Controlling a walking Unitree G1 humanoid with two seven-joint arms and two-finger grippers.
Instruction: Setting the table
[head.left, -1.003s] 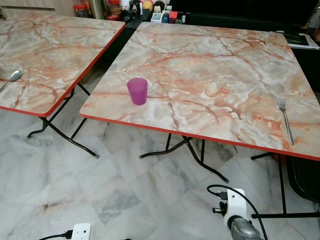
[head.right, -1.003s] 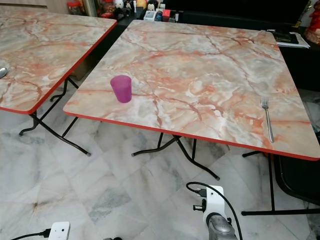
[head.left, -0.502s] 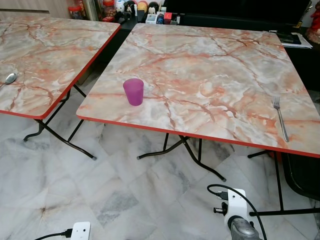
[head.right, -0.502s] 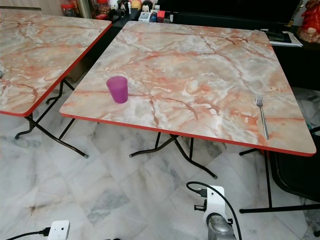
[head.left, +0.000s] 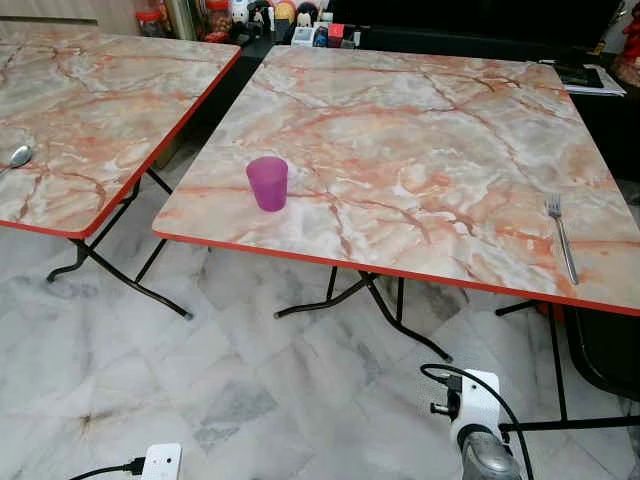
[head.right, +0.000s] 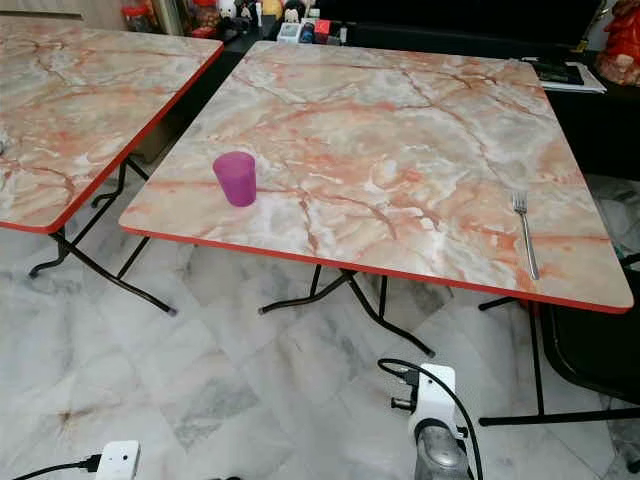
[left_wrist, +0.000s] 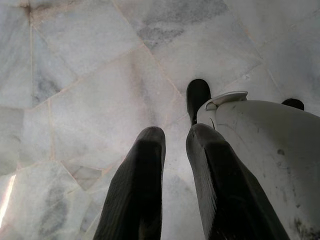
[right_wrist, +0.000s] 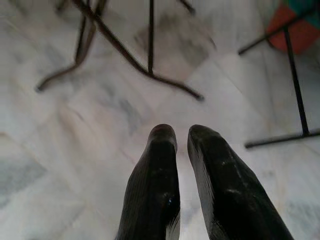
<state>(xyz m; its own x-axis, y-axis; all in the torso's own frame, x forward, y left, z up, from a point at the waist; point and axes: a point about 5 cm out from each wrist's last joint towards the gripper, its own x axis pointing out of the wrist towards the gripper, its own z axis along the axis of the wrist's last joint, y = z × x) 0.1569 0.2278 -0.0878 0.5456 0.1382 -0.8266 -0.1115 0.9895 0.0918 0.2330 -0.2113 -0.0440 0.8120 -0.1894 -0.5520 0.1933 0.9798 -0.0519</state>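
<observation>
In your head views, take the near marble table (head.left: 430, 130) as the landmark. The purple cup (head.left: 268, 183) stands upright near its front-left corner. The fork (head.left: 560, 237) lies flat near its front-right edge, well apart from the cup. A spoon (head.left: 18, 157) lies on the second table (head.left: 90, 100) to its left. Below its front edge, your right arm (head.left: 478, 430) hangs over the marble floor (head.left: 250, 370).

In your left wrist view, the left gripper (left_wrist: 172, 137) holds nothing, fingers nearly closed with a narrow gap, above floor tiles.

In your right wrist view, the right gripper (right_wrist: 182, 135) is likewise nearly closed and empty, pointing at the floor near the table's black legs (right_wrist: 125, 50).
</observation>
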